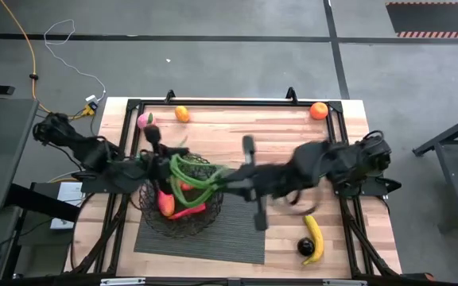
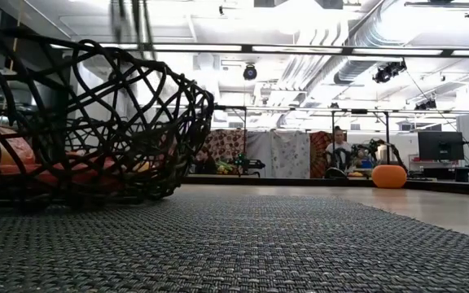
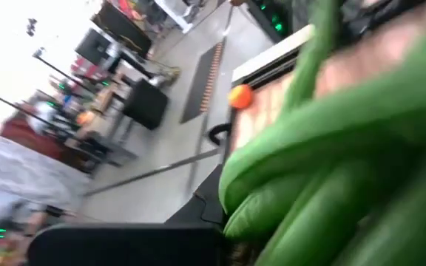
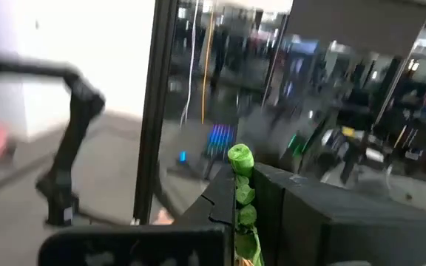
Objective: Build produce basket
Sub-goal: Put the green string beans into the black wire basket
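the floor (image 1: 237,59) around the table is grey concrete, crossed by dark seams. a yellow cable (image 1: 27,56) and a white cable (image 1: 70,36) trail over it at the far left. a red-and-white striped strip (image 1: 440,34) lies at the far right corner. a dark bench (image 1: 2,135) stands on the left, and part of a grey frame (image 1: 456,139) shows on the right. across the room, the white ceiling (image 2: 300,24) carries bright strip lights, silver ducts (image 2: 365,41) and black lamps (image 2: 389,72). patterned cloths (image 2: 271,153) hang along the far wall. a monitor (image 2: 434,145) sits at the far right, and a person (image 2: 338,142) sits far back.
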Controlling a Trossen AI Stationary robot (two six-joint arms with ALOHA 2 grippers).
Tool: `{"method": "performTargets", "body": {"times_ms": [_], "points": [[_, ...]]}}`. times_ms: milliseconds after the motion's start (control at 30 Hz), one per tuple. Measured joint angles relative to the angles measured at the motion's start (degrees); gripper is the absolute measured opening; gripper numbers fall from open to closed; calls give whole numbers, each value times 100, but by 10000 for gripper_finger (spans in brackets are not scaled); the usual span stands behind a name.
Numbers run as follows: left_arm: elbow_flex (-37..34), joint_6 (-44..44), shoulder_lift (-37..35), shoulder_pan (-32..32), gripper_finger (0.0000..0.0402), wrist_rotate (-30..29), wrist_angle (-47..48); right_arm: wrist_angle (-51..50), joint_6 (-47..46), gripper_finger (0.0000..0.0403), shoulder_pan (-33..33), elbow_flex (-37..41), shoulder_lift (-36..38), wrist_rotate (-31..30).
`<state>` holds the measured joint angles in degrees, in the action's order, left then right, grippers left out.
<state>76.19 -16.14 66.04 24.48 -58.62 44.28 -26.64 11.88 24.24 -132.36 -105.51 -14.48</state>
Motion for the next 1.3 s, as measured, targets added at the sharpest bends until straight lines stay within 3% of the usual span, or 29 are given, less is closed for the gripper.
{"method": "performTargets", "body": {"times_ms": [133, 333, 467, 633, 900, 1167, 1300], "points": [[10, -731, -258, 151, 7, -436, 620, -193, -1, 3, -78, 7, -402, 195], [-236, -1155, -337, 264, 7, -788, 1486, -797, 13, 3, -139, 7, -970, 276], [-688, -1103, -332, 237, 7, -804, 1774, -891, 14, 3, -148, 9, -1345, 315], [-1310, -330, -339, 47, 7, -542, 1753, -731, 330, 3, -148, 9, -1742, 647], [-2142, -260, -304, -190, 7, 215, 705, -112, 805, 3, -167, 9, -2380, 910], [-2420, -679, -304, -275, 7, 338, -230, -101, 578, 3, -175, 9, -2938, 927], [-2418, -989, -311, -280, 7, 369, -1290, -131, 350, 3, -172, 9, -2983, 1016]]}}
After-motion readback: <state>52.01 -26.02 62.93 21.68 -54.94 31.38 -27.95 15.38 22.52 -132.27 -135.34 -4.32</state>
